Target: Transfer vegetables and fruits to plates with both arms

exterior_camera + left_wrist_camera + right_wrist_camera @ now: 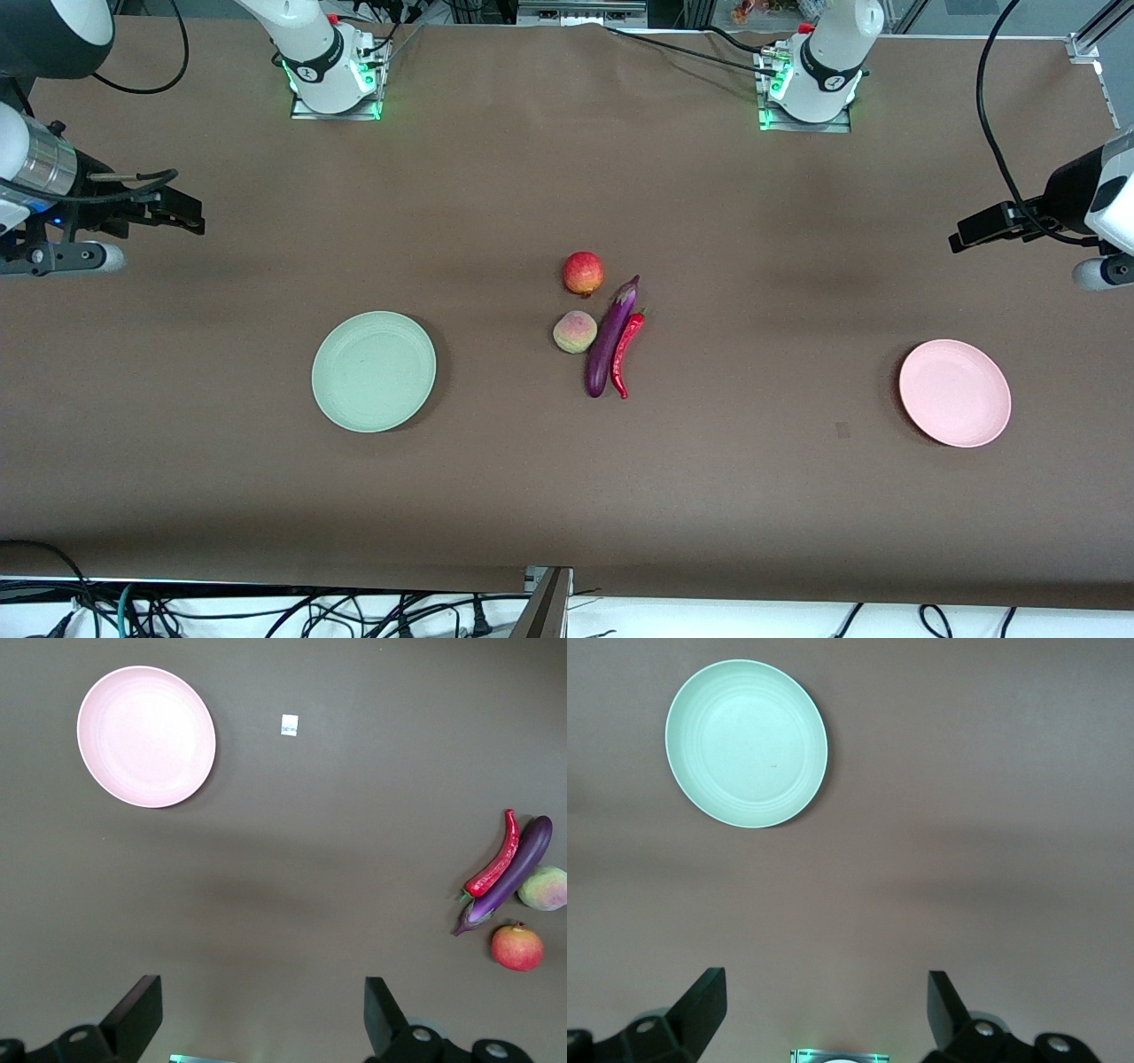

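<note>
The purple eggplant (610, 341) lies mid-table with the red chili pepper (626, 354) touching its side. The peach-like fruit (575, 332) sits beside the eggplant, and the red fruit (583, 272) is farther from the front camera. The mint green plate (374, 371) is toward the right arm's end and the pink plate (955, 392) toward the left arm's end; both are empty. My right gripper (190, 217) hangs open and empty over bare table at its end, seeing the mint plate (747, 743). My left gripper (961, 237) hangs open and empty over its end, seeing the pink plate (146, 736).
The left wrist view also shows the eggplant (514, 875), chili (496, 870), peach (544, 889) and red fruit (516, 947), plus a small white tag (290, 725) on the brown table near the pink plate. Cables run along the table's edges.
</note>
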`<control>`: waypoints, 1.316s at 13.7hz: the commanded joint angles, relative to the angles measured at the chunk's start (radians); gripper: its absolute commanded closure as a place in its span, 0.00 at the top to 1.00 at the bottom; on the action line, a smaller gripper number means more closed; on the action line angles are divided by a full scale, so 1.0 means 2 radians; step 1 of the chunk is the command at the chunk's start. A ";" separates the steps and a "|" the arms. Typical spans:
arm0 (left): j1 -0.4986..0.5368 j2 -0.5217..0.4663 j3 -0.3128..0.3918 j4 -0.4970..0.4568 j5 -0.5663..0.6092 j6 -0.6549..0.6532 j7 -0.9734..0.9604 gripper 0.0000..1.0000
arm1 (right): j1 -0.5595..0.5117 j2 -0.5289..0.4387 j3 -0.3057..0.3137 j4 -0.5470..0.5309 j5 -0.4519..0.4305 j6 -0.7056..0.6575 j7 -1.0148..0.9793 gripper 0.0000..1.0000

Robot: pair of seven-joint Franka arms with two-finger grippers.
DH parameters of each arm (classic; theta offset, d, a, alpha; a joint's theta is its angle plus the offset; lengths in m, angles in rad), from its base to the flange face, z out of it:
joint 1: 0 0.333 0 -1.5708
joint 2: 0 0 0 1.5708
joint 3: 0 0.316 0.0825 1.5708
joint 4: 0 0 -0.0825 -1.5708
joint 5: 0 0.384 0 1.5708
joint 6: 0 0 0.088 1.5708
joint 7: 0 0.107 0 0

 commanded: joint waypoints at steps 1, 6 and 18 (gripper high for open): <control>0.004 0.002 -0.003 0.007 0.003 -0.003 -0.001 1.00 | 0.002 0.014 0.001 0.006 -0.004 0.009 0.005 1.00; 0.004 0.002 -0.003 0.007 0.003 -0.003 -0.001 1.00 | 0.002 0.036 0.001 0.005 -0.001 0.009 -0.002 1.00; 0.001 0.001 -0.005 0.012 0.004 -0.005 -0.002 1.00 | 0.187 0.135 0.002 0.005 0.059 0.146 0.266 1.00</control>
